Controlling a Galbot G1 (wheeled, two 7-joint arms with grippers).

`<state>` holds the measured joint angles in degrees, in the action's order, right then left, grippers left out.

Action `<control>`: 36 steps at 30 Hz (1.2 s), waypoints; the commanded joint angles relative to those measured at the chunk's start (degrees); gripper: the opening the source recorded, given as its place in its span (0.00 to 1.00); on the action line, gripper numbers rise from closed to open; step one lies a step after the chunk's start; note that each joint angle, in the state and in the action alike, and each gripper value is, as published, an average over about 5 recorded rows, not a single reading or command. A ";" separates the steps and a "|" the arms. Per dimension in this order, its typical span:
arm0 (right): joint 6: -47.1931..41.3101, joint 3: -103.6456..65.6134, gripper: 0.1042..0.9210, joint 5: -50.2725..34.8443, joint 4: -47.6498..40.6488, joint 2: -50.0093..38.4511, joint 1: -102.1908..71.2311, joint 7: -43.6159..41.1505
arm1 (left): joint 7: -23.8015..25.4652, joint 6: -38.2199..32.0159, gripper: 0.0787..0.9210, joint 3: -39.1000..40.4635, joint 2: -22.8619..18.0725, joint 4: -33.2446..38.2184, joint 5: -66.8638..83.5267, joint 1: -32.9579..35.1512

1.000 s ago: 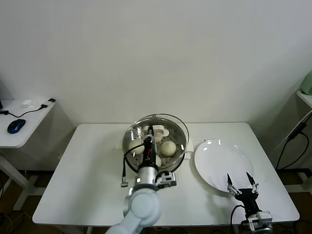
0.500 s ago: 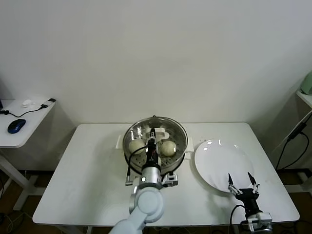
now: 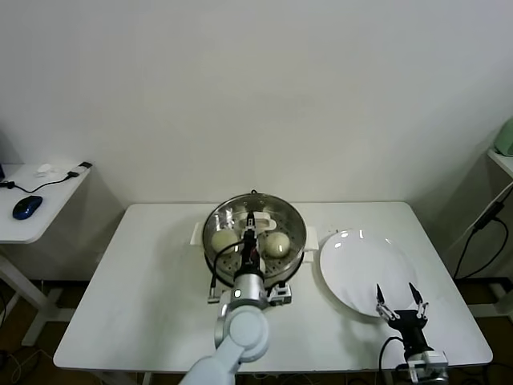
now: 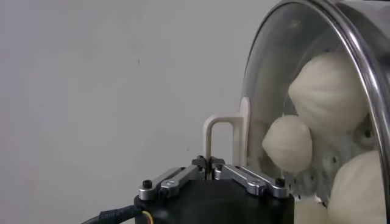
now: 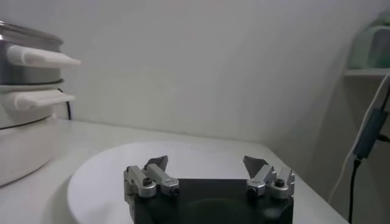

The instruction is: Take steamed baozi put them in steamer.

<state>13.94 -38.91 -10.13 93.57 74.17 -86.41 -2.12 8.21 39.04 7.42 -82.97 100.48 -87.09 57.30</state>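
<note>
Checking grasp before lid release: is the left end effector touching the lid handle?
Touching. The left wrist view shows the left end effector shut on the white lid handle, no gap between fingertips and handle.

Cream-white steamed baozi [image 3: 276, 244] sit in the shiny silver steamer [image 3: 298, 220], beside a plain white plate [image 3: 365, 269].

Round shiny steel steamer [image 3: 295, 227] on a cream-white base, upright mid-worktop. Pale, smooth, dome-shaped steamed baozi [image 3: 276, 244] inside on the perforated tray, close together under a glass lid.
</note>
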 commanded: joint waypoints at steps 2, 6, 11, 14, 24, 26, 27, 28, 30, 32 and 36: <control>0.51 -0.14 0.88 0.30 -0.03 0.07 0.06 -0.23 | 0.00 -0.03 0.06 0.00 0.01 -0.68 -0.17 0.04; 0.55 0.12 0.88 0.54 -0.06 0.19 0.13 -0.45 | 0.16 -0.21 0.07 -0.14 0.20 -0.16 -0.10 0.30; 0.09 0.37 0.88 0.71 0.02 0.33 0.33 -0.79 | 1.27 -0.57 0.19 -0.23 0.77 1.27 0.30 0.47; -0.69 0.45 0.88 0.43 0.15 0.22 0.48 -0.81 | 2.03 -0.67 0.29 -0.12 1.61 3.04 1.89 0.58; -1.42 1.14 0.88 -2.78 1.84 0.05 0.17 2.09 | -1.10 -5.24 0.64 -1.26 5.24 15.95 10.45 6.96; -1.10 0.94 0.88 -3.66 2.39 0.03 -0.14 1.82 | -3.57 -7.76 0.70 -2.95 5.70 18.70 12.94 9.48; -1.01 0.81 0.88 -3.88 2.55 0.03 -0.24 1.70 | -5.45 -10.18 0.74 -4.42 5.87 20.13 15.18 10.88; -0.94 0.66 0.88 -3.92 2.66 0.06 -0.30 1.57 | -7.46 -12.38 0.78 -6.02 5.97 21.21 18.45 12.17; -0.70 0.55 0.88 -4.04 2.72 0.11 -0.28 1.58 | -12.37 -18.13 0.83 -10.54 5.93 22.83 28.56 14.80; -0.41 0.56 0.88 -4.12 2.73 0.19 -0.17 1.55 | -16.87 -23.50 0.86 -16.08 5.77 24.03 40.12 17.07; 0.09 0.65 0.88 -4.41 2.85 0.33 -0.02 1.42 | -20.55 -30.82 0.88 -30.45 5.15 26.08 63.31 20.42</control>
<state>13.39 -38.17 -12.87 95.82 74.30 -86.41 -1.19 -3.59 20.83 -8.04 -78.03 120.24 -54.00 71.24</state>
